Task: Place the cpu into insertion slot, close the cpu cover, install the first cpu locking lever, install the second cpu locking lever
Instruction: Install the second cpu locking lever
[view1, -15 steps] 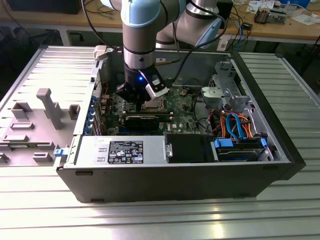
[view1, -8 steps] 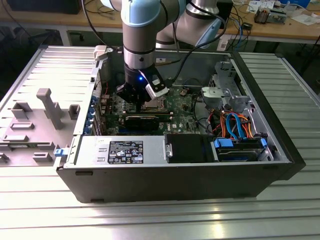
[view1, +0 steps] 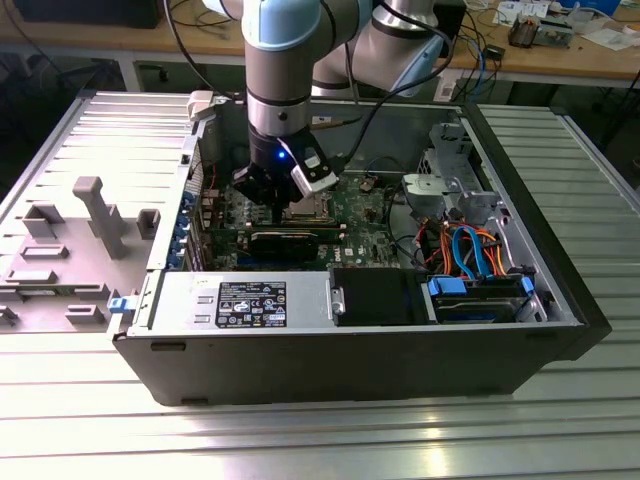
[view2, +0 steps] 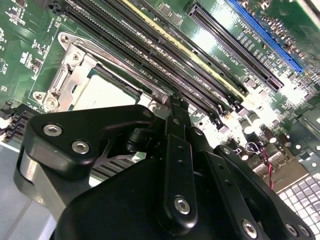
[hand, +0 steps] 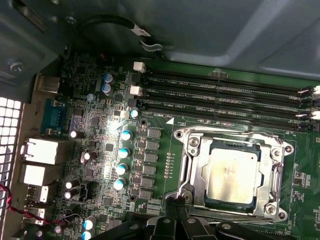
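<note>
Black and lowered into the open computer case (view1: 560, 300), the claw (view1: 285, 195) hangs just above the green circuit board (hand: 165, 165), close beside the insertion slot (hand: 187, 165). Its fingers (view2: 177, 120) look drawn together to a narrow tip with nothing between them, that tip resting at or just over the slot's metal edge; whether it touches cannot be told.

In both wrist views the cpu (hand: 232, 172) lies flat inside the slot, silvery top facing up, its edges square with the frame. The cpu cover (hand: 272, 172) lies down around it, the chip showing through the window.

The long black memory slots (hand: 225, 95) run parallel to one side of the socket. In the exterior view the case sits on a ribbed metal counter (view1: 300, 440).
</note>
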